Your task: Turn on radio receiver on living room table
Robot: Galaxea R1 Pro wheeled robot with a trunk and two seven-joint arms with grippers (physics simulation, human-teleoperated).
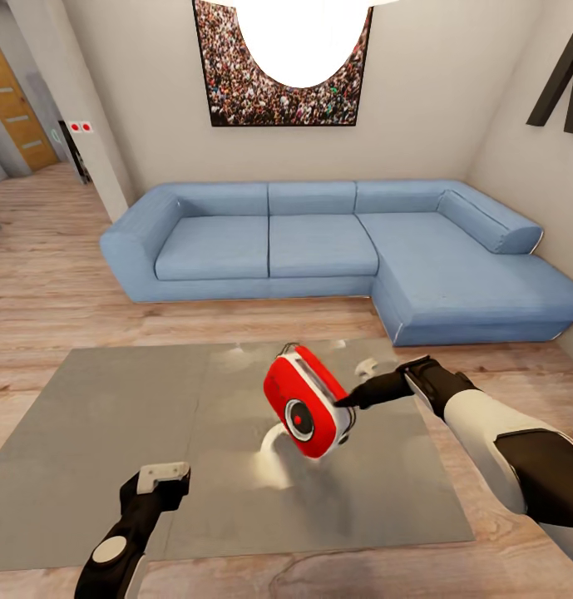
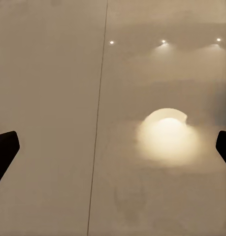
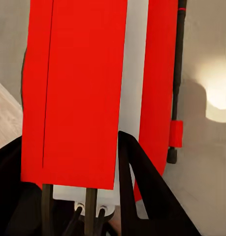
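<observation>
Blue L-shaped sofa sits beyond the table's far edge with a strip of wood plank floor between them. Crowd photo hangs on the wall above it, white pendant lamp partly in front of the photo. Doorway with a wooden door is off to the far left.

Nothing else rests on the grey table top, just lamp reflections. The left half of the table is open. Near edge runs just behind the left gripper; the right edge lies under the right forearm.

Radio receiver is over the table's centre-right, lifted and tilted, lower corner at or just above the surface; can't tell if it touches. Red face with the round dial points toward the camera and a bit downward-left. Long axis runs diagonally, upper-left to lower-right. Wire handle sits on the upper far end.

Right gripper comes in from the right, jaws clamped on the radio's right edge; right wrist view shows dark fingers straddling the red-and-white body.

Left gripper hovers over bare table, jaws spread wide, holding nothing; both tips sit at opposite frame edges in its wrist view.
</observation>
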